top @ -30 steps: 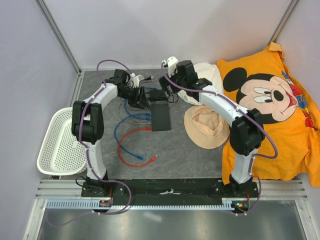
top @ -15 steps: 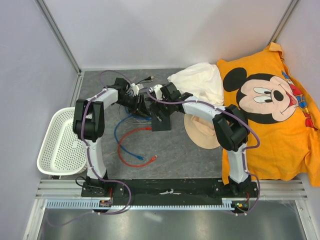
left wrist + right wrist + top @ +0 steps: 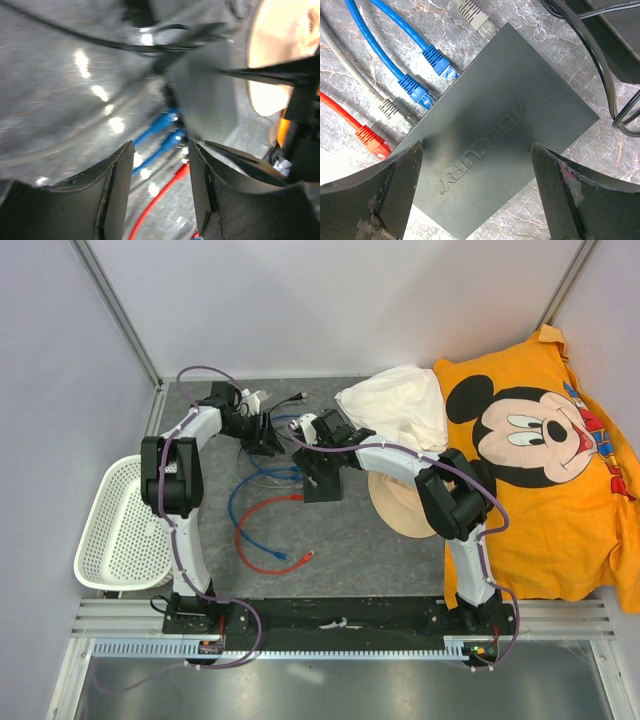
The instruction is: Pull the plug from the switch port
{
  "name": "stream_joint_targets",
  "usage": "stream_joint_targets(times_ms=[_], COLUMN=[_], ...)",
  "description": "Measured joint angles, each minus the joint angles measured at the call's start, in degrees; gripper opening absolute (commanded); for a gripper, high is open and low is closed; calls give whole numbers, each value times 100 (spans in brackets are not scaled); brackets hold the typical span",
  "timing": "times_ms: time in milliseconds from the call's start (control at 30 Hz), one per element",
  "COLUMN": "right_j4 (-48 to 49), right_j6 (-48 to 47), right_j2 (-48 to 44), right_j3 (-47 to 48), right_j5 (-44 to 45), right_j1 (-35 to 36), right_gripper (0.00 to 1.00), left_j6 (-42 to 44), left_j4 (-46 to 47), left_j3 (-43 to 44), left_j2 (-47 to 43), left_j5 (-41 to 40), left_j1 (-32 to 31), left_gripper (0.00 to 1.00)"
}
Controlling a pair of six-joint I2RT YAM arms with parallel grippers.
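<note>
The switch (image 3: 500,145) is a flat matte black box marked MERCURY; in the top view (image 3: 324,488) it lies at mid table. Along its left edge sit two blue plugs (image 3: 427,75), a grey plug (image 3: 392,112), a red plug (image 3: 372,141) and a pale grey plug (image 3: 477,21). My right gripper (image 3: 476,147) is open wide, its fingertips (image 3: 415,150) resting on the box's top; it also shows in the top view (image 3: 319,466). My left gripper (image 3: 160,157) is open and empty, just left of the switch (image 3: 210,100), above blue and red cables; in the top view (image 3: 268,436) it is beyond the cables.
A black power brick (image 3: 615,35) with a thin black cord (image 3: 607,80) lies beside the switch. A tan hat (image 3: 400,502), a white cloth (image 3: 395,405) and an orange Mickey shirt (image 3: 540,470) are to the right. A white basket (image 3: 115,525) is at the left edge. Blue cable (image 3: 240,502) and red cable (image 3: 262,558) loop in front.
My right arm swung from the far side down onto the switch and settled there. My left gripper drew back a little toward the far left.
</note>
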Motion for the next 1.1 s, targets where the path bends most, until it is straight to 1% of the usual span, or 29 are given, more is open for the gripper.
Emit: stream_joint_targets(times_ms=[167,500,567,700,900,1033,1100], right_j4=[-4,-28,-160,-695,-1038,-1172,-1309], right_j6=[-15,-94,-155,-201,-197,-216,-240], right_j2=[2,2,15,195,223,223,223], right_j3=[7,9,90,656,1270,1329,1329], right_j5=[-2,-22,-87,-308,-581,-616,-608], right_j1=[0,0,-2,-50,-308,-472,-496], right_gripper=[97,96,97,97,96,92,88], left_j6=[0,4,28,103,138,140,142], left_j4=[-55,-59,24,184,306,295,297], left_j3=[-2,-413,-555,-1062,-1731,-1871,-1867], left_j2=[317,304,229,-79,-503,-658,-758], left_j5=[-144,-118,-83,-63,-22,-17,-13], left_j1=[83,42,42,-37,-391,-625,-658], left_gripper=[54,51,50,50,50,50,50])
